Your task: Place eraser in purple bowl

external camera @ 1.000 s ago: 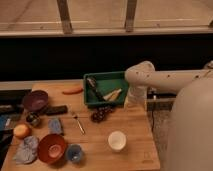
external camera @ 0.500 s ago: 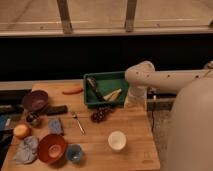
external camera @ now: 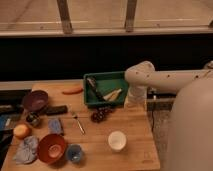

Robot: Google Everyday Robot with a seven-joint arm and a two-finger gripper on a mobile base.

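Note:
The purple bowl stands near the table's left edge. Just right of it and slightly nearer lies the eraser, a black elongated block flat on the wood. My gripper hangs at the lower end of the white arm, by the right side of the green bin, far to the right of both eraser and bowl. Nothing shows in its grasp.
The green bin holds a dark-handled tool and a pale item. Also on the table are an orange carrot-like piece, grapes, a white cup, an orange-red bowl, a light-blue cup, a bluish sponge, a utensil and an orange.

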